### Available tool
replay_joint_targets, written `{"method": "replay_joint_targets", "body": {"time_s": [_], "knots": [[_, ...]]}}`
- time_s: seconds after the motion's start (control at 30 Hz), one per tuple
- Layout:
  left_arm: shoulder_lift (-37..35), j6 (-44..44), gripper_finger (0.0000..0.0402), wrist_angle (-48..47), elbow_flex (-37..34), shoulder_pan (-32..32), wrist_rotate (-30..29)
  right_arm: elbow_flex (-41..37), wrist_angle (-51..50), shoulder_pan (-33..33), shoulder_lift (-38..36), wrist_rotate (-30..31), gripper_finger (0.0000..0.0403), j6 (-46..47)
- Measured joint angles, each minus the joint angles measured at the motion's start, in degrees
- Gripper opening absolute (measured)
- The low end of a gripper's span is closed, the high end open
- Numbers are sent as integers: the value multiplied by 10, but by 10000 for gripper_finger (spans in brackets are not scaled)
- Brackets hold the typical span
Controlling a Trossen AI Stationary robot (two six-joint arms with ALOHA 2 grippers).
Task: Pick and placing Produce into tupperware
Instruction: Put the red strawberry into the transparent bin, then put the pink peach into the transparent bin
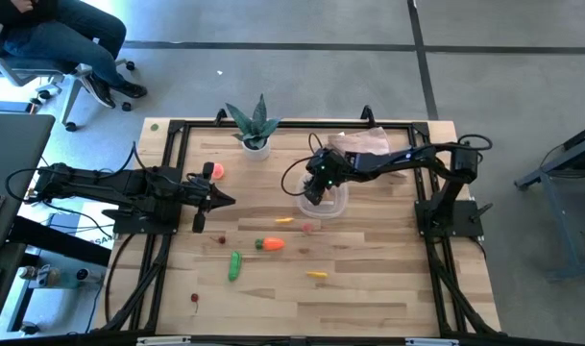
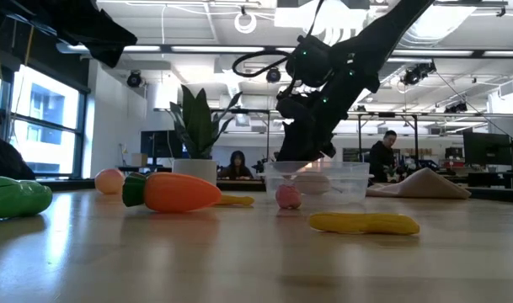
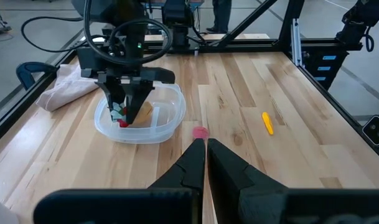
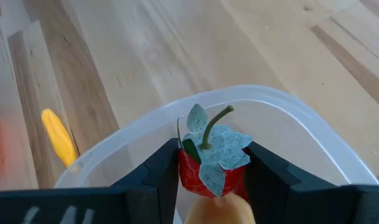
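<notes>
The clear round tupperware (image 1: 332, 202) stands mid-table, also in the left wrist view (image 3: 167, 118) and the low view (image 2: 344, 181). My right gripper (image 1: 314, 195) reaches down inside its rim (image 4: 282, 102), shut on a red toy fruit (image 4: 211, 171) with a green leafy cap. A beige piece (image 3: 144, 111) lies in the container. On the wood lie a carrot (image 1: 270, 244), a cucumber (image 1: 234, 265), a peach (image 1: 216, 171), yellow pieces (image 1: 316, 275) (image 1: 284, 220), a pink berry (image 3: 200, 131) and a red berry (image 1: 194, 298). My left gripper (image 1: 220, 200) hovers shut at the table's left. My right gripper pinches the red toy fruit by its two sides (image 4: 188, 171) between the two fingers (image 4: 161, 171), coming from above and pointing down. The leafy cap and stem (image 4: 214, 127) stick out past the fingers. The fruit sits inside the tupperware, over the beige piece (image 4: 217, 211); whether it touches, I cannot tell.
A spiky green plant in a white pot (image 1: 255, 125) stands near the far edge. A pinkish-beige cloth (image 1: 364, 144) lies beyond the tupperware under the right arm. A black frame (image 1: 177, 125) rims the table. A seated person (image 1: 52, 38) is off the far left corner.
</notes>
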Motion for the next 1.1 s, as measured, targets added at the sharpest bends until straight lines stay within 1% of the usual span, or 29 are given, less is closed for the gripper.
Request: {"method": "replay_joint_targets", "body": {"time_s": [0.27,0.57,0.9,1.0,1.1], "knots": [[0,0,7,0,0,0,0,0,-1,0,0,0,137,0],[0,0,7,0,0,0,0,0,-2,0,0,-1,168,0],[0,0,7,0,0,0,0,0,-1,0,0,-1,168,0],[0,0,7,0,0,0,0,2,-3,0,0,-16,168,0],[0,0,7,0,0,0,0,20,-13,0,0,-45,168,0]]}}
